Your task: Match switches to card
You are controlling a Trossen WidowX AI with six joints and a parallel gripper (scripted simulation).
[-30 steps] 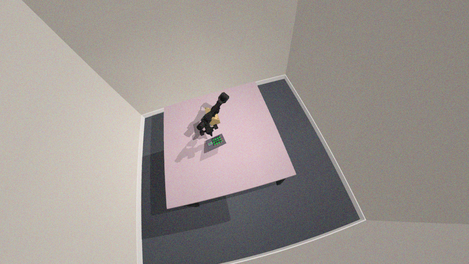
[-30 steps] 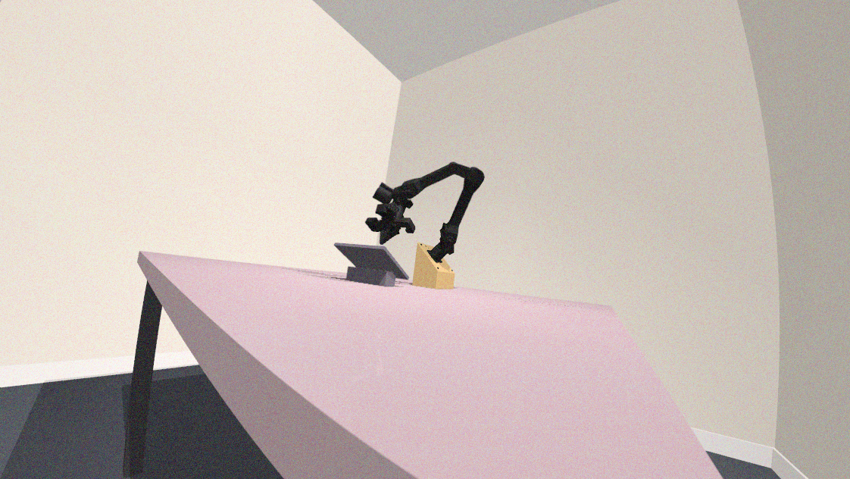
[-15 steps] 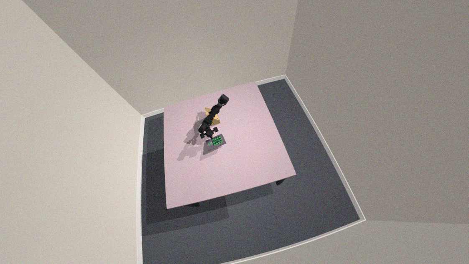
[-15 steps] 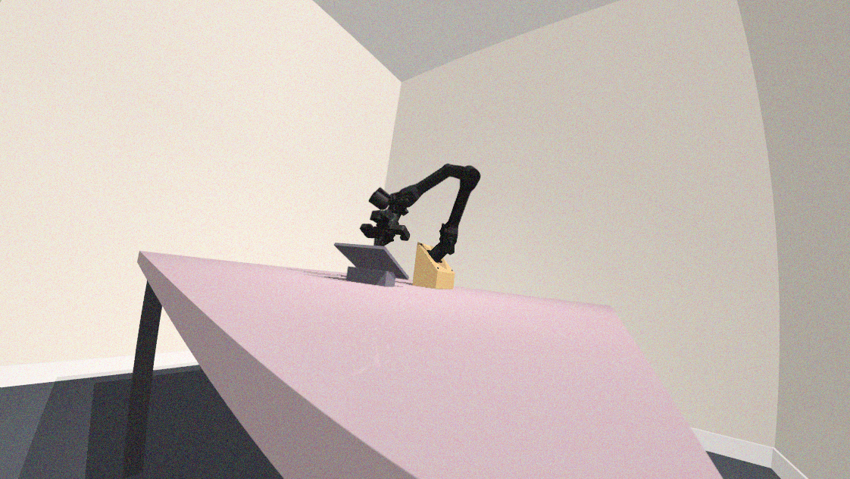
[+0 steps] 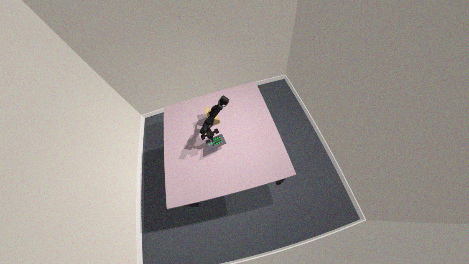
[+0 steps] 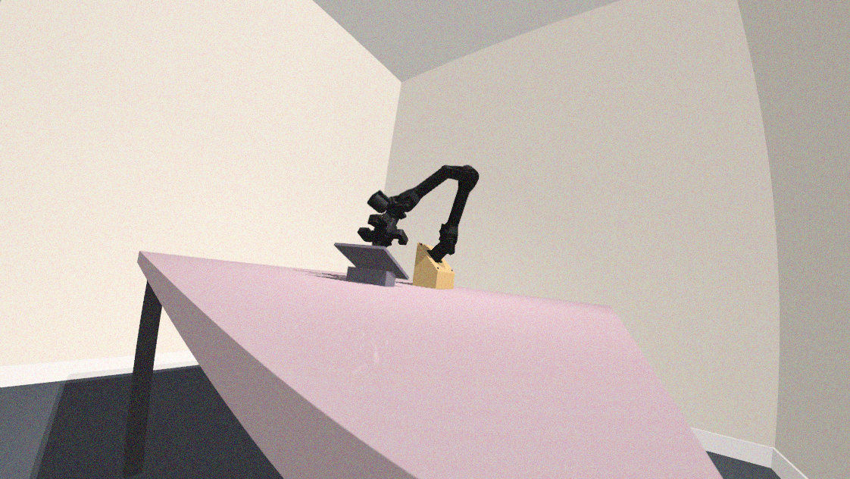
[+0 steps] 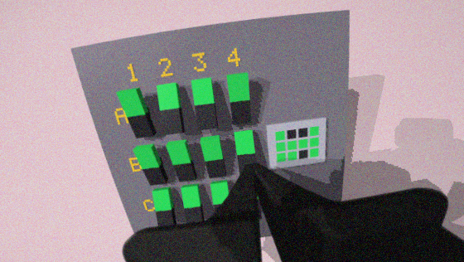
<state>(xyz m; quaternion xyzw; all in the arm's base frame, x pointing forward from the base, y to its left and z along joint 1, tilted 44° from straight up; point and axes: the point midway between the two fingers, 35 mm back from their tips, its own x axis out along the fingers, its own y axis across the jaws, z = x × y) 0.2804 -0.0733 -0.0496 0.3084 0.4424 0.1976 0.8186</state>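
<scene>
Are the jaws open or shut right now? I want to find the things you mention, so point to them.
Shut. In the wrist view the tips of the jaws come together, showing just below the green half of switch B4 (image 7: 244, 142), with nothing held between them.

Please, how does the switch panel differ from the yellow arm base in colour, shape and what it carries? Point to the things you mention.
The switch panel (image 5: 215, 147) (image 6: 365, 255) (image 7: 311, 70) is grey; the arm base (image 5: 216, 121) (image 6: 425, 274) is yellow.
The panel is a thin plate on a low block; the base is a thick wedge-like block.
The panel carries switches (image 5: 220, 142) (image 7: 178, 152) and the small card (image 5: 210, 143) (image 7: 297, 142); the base carries the arm (image 5: 210, 121) (image 6: 429, 183).
Both have a sloping upper face.
</scene>
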